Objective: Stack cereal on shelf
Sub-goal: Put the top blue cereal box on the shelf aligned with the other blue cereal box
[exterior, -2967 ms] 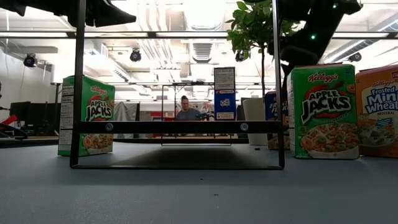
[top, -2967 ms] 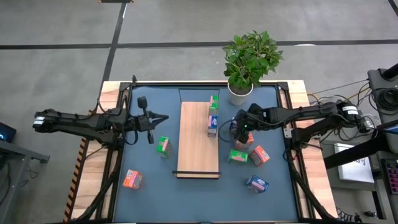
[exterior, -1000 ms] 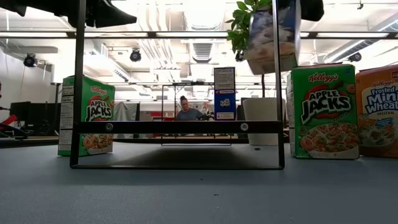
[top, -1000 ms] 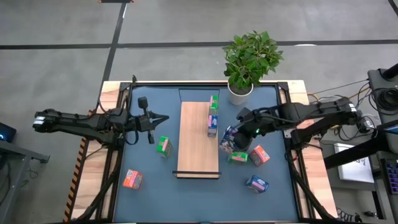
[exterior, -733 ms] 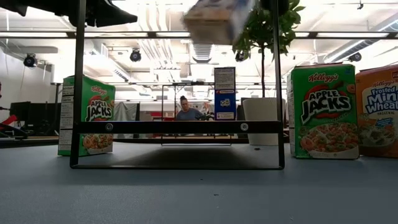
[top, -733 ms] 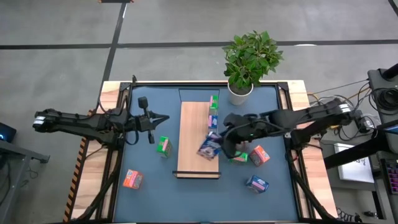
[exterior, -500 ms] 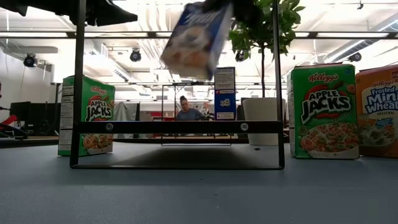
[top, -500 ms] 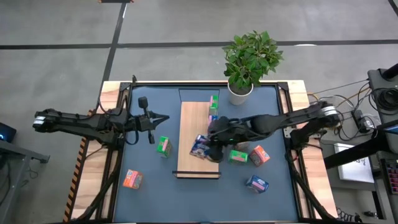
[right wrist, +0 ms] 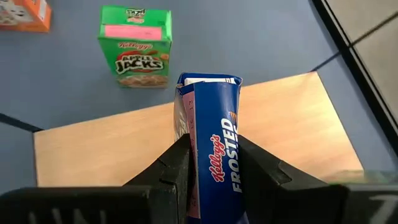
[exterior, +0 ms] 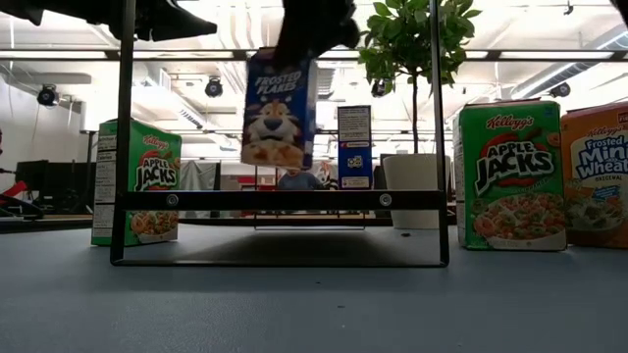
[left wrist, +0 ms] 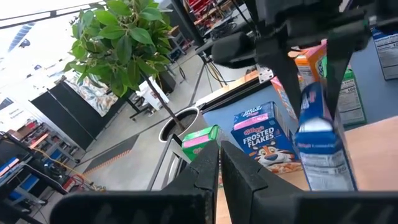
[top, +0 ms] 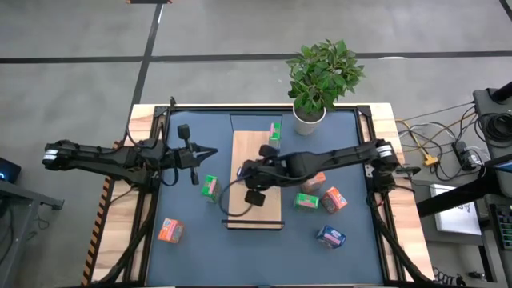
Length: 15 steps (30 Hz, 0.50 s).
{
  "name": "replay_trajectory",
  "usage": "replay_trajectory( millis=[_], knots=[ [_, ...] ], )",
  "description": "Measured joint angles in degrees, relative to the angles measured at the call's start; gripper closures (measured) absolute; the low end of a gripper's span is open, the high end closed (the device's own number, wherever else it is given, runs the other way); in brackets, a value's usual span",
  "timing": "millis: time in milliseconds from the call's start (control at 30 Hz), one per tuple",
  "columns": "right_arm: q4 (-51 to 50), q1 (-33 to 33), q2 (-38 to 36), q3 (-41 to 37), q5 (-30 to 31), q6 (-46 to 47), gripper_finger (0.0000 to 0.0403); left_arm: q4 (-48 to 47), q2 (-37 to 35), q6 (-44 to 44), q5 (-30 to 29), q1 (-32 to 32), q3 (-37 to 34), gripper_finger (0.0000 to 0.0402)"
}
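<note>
The shelf point(top: 256, 210) is a light-wood board lying along the middle of the blue table. My right gripper point(right wrist: 214, 171) reaches over it from the table's right and is shut on a blue Frosted Flakes cereal box point(exterior: 280, 108), which hangs above the board. A second blue box point(left wrist: 261, 134) and a green box point(top: 275, 130) stand on the shelf's far end. My left gripper point(top: 210, 152) waits level at the table's left, shut on nothing. My right gripper pinches the blue box's upper end point(right wrist: 211, 155) between its two fingers point(right wrist: 179, 168), one on each broad face, with a narrow printed side toward the wrist camera. The fingers come slanting down from the table's right. The box hangs upright below them, clear of the shelf point(right wrist: 286, 137).
Loose boxes lie on the table: a green one point(top: 210, 187) and an orange one point(top: 170, 230) left of the shelf; green point(top: 306, 202), orange point(top: 334, 198) and blue point(top: 330, 236) ones to its right. A potted plant point(top: 320, 80) stands at the far edge.
My right gripper has carried the blue box toward the table's left, from beside the shelf's right edge to over the shelf, sinking a little. The wrist has rolled, and the box has turned from tilted to upright.
</note>
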Motion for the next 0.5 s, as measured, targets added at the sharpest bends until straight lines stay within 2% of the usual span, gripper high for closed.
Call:
replay_trajectory(
  millis=[233,500],
  knots=[
    [-3.2,-1.9,5.6,6.1,0.0,-2.5,0.0299,0.0,0.0,-0.2,0.0,0.0,0.0,0.0400],
    [-3.8,-3.9,7.9,7.1,-0.5,-2.8,0.0242,-0.2,0.0,-0.2,0.0,0.0,0.0,0.0400]
  ],
)
